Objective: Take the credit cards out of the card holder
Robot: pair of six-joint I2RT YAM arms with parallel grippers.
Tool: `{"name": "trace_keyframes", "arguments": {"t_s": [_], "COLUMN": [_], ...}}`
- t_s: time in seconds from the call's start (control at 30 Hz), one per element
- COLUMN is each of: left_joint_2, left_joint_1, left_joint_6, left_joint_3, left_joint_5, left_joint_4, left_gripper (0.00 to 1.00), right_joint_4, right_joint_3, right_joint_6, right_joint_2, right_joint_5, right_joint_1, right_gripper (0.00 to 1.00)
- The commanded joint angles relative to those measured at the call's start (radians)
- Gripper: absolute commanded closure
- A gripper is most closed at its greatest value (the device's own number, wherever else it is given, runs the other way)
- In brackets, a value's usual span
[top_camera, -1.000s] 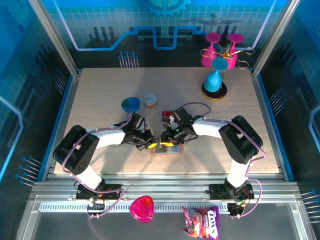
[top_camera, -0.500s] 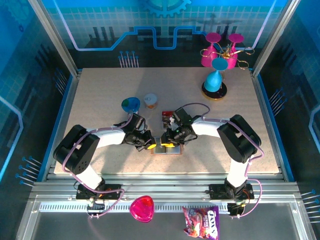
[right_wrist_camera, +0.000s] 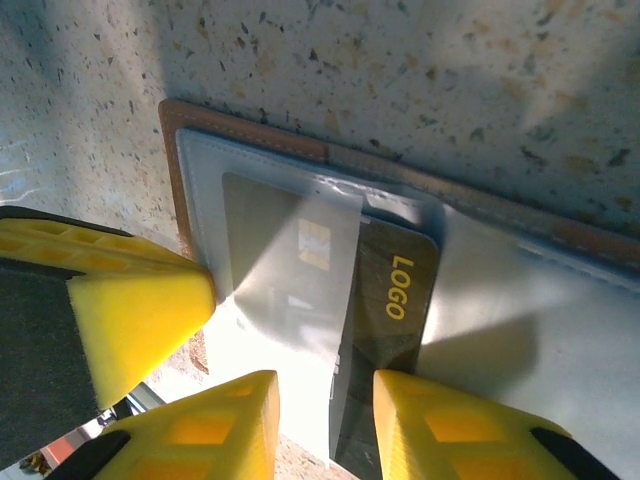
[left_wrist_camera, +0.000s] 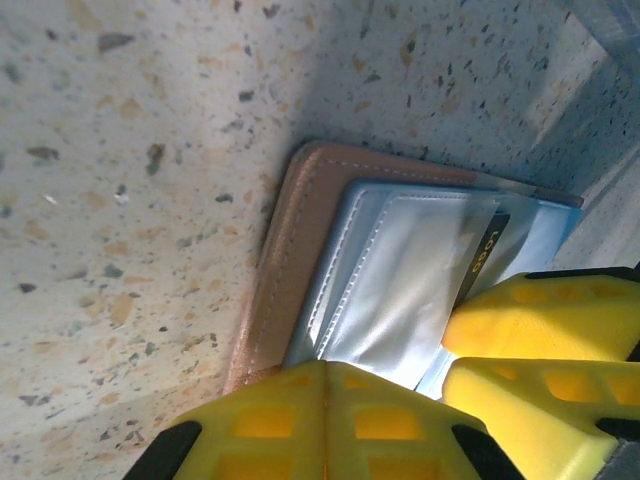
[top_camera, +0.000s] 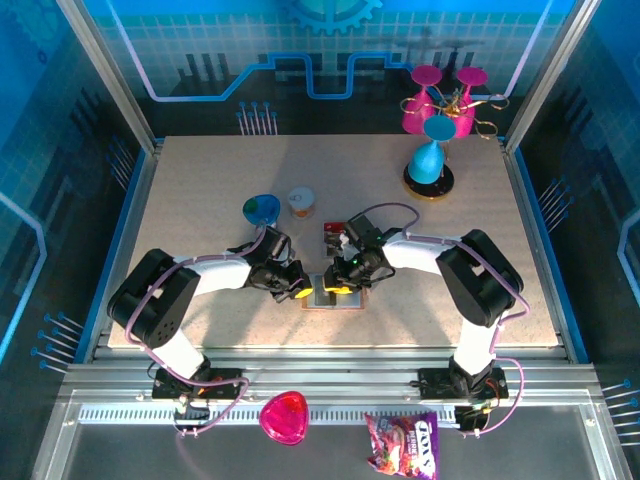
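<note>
My left gripper (left_wrist_camera: pixel 325 380) clenched shut at holder (left_wrist_camera: pixel 280 260) edge; right gripper (right_wrist_camera: pixel 325 392) straddles LOGO card (right_wrist_camera: pixel 395 290), grip unclear. Cup (top_camera: pixel 301 202), bowl (top_camera: pixel 262 208) behind holder.

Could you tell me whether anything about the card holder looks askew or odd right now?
Yes: a dark card marked LOGO sticks partway out of its clear sleeve in the open card holder, rather than sitting fully tucked in.
</note>
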Motion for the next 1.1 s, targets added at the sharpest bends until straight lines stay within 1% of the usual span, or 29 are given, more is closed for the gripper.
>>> {"name": "trace_keyframes", "arguments": {"t_s": [0.0, 0.37, 0.7, 1.07], "left_joint_2": [0.006, -0.019, 0.034, 0.075], "left_joint_1": [0.007, -0.011, -0.044, -0.047], "left_joint_6": [0.022, 0.035, 0.046, 0.063], "left_joint_3": [0.004, 0.086, 0.114, 0.096], "left_joint_5": [-0.016, 0.015, 0.017, -0.005], "left_joint_4": [-0.055, -0.1, -0.108, -0.118], "left_gripper": [0.94, 0.93, 0.94, 0.94], "right_joint_4": [-0.052, 0.041, 0.143, 0.17], "right_joint_3": [0.017, -0.045, -0.12, -0.131], "right_joint_6": [-0.017, 0.023, 0.049, 0.038], "right_joint_2": [-0.039, -0.105, -0.087, -0.058], "right_joint_5": [0.029, -0.025, -0.103, -0.113], "right_joint_1": [0.002, -0.032, -0.07, -0.084], "right_gripper": [0.69, 0.69, 0.7, 0.7]}}
